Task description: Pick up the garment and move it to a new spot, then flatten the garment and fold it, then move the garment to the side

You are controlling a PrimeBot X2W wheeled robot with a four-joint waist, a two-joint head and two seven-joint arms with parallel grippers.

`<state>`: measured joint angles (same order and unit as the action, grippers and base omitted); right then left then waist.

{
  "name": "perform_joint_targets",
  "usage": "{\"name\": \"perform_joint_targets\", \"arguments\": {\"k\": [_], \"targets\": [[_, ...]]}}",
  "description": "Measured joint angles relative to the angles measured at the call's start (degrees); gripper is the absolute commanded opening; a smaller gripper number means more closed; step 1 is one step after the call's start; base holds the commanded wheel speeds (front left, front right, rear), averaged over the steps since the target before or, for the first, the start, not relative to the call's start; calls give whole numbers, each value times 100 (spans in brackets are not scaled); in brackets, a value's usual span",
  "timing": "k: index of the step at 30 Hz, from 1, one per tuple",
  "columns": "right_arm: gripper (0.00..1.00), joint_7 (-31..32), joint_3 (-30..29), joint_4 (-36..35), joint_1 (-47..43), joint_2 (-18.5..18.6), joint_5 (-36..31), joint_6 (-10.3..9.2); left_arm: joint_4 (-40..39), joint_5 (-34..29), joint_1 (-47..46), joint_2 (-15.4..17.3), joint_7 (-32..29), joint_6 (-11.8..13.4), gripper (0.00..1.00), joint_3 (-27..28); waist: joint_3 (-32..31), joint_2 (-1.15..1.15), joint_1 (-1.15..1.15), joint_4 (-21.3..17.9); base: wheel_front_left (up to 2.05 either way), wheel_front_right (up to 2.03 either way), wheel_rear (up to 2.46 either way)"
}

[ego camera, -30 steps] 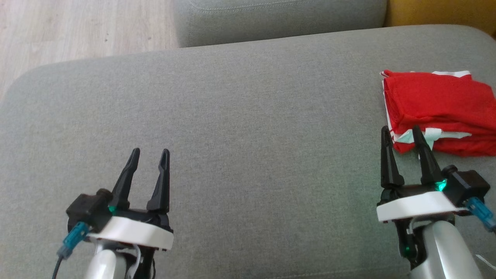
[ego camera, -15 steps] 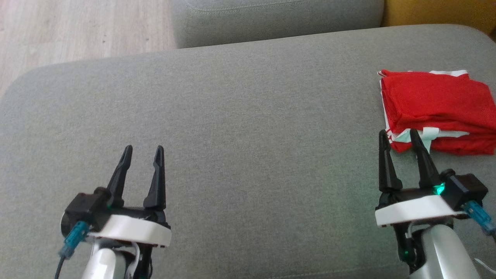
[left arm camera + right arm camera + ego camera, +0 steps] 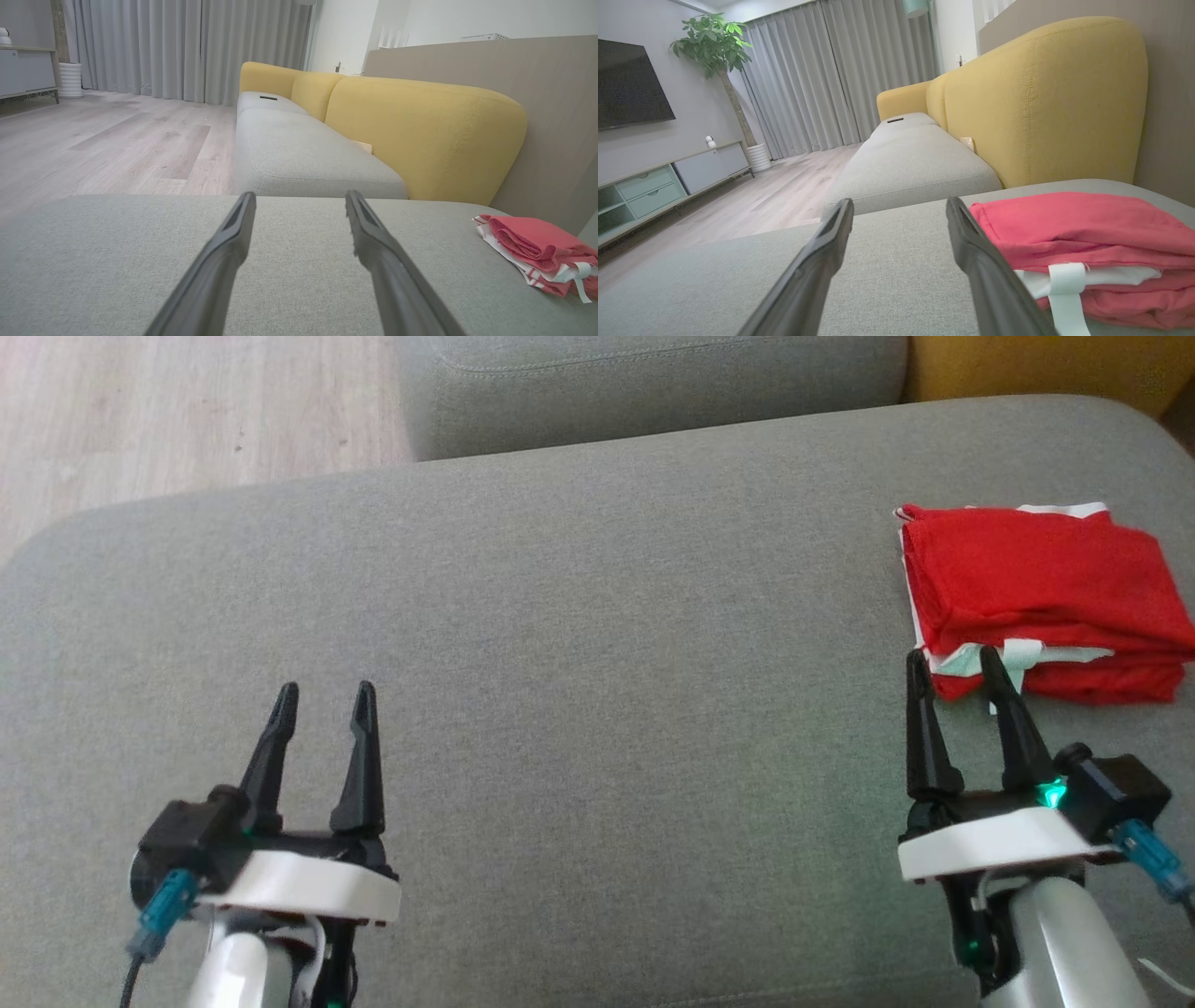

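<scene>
The garment (image 3: 1036, 588) is a red cloth with white trim, folded into a compact stack at the right side of the grey sofa cushion (image 3: 579, 663). It also shows in the left wrist view, garment (image 3: 537, 247), and the right wrist view, garment (image 3: 1078, 233). My right gripper (image 3: 952, 658) stands open just in front of the stack's near left corner, fingers apart, nothing between them. My left gripper (image 3: 322, 691) is open and empty over the cushion's lower left, far from the cloth.
A second grey seat cushion (image 3: 653, 383) lies beyond the far edge, with a yellow backrest (image 3: 420, 135) at the right. Wooden floor (image 3: 168, 411) shows past the cushion's far left. A TV cabinet (image 3: 658, 186) and a potted plant (image 3: 714, 51) stand across the room.
The head view has shifted, so everything slid a little left in the picture. Both grippers stay open and the garment lies as before.
</scene>
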<state>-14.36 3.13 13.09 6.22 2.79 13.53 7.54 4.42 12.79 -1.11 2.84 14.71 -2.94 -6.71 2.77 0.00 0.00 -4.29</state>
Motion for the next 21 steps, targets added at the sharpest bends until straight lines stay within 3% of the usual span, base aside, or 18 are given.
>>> {"name": "perform_joint_targets", "arguments": {"k": [13,14,21], "targets": [[100,0,33,2,2,-1,0,0,131,140,-2,-3,0,46,100,43,34,0,0,-48,0,0,0],[0,0,33,2,3,-1,0,0,174,211,-3,-3,0,78,0,59,37,0,0,-50,0,0,0],[0,25,36,477,-330,-13,80,0,737,325,314,-11,-55,92,0,5,34,0,0,-43,0,0,0]]}}
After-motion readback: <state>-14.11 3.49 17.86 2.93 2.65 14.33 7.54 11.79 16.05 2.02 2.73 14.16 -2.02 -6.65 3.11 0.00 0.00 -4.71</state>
